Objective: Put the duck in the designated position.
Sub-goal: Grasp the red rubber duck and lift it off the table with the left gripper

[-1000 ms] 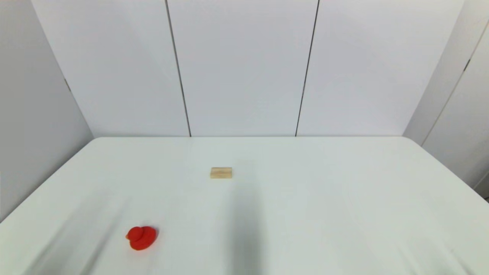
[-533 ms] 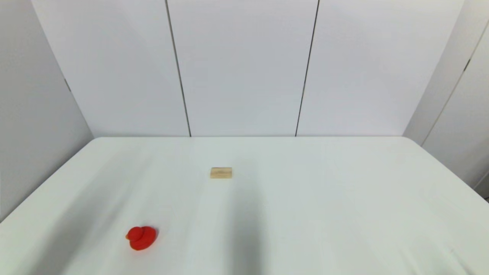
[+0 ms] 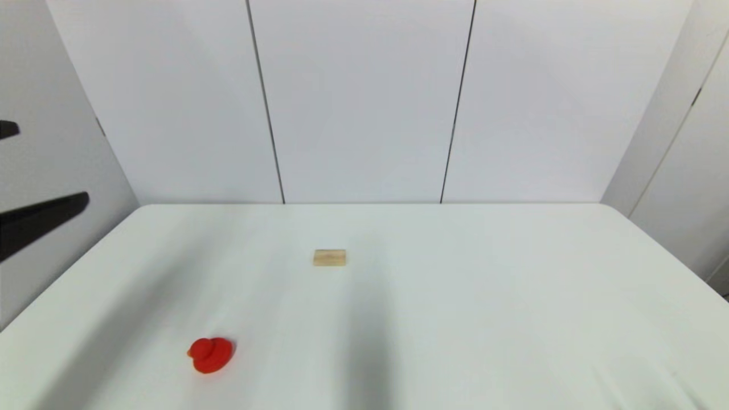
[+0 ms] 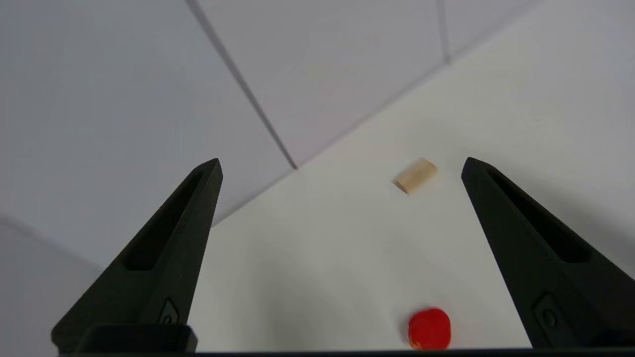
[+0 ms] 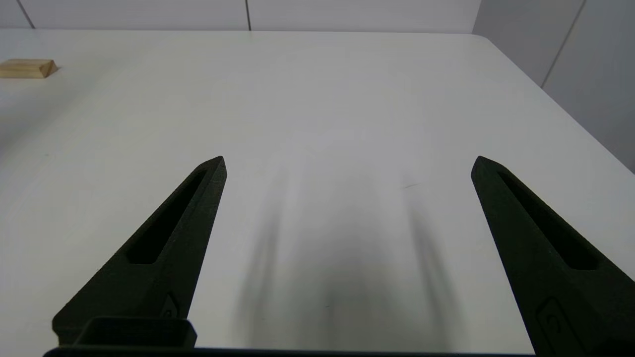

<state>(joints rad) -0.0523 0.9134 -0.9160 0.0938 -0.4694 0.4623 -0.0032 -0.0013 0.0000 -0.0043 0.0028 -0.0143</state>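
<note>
So my left gripper (image 4: 340, 166) is up in the air off the table's left edge, fingers spread wide with nothing between them; from the head view only the two black fingers (image 3: 45, 219) poke in from the left side, well above the surface. The duck (image 3: 211, 355) sits on the white table (image 3: 512, 296) in the near-left area, close to my side of the table and not far in from the left edge, with bare tabletop all around it. The tan wooden block (image 3: 329, 257) lies flat further back, about mid-table, well apart from the duck. Through my left wrist view the duck (image 4: 429, 328) shows low between my fingers and the block (image 4: 415, 175) beyond it. My right gripper (image 5: 347, 161) hangs low over the right half of the table, jaws wide too and holding nothing, loads of open white surface ahead of it out to the rounded far right corner.
</note>
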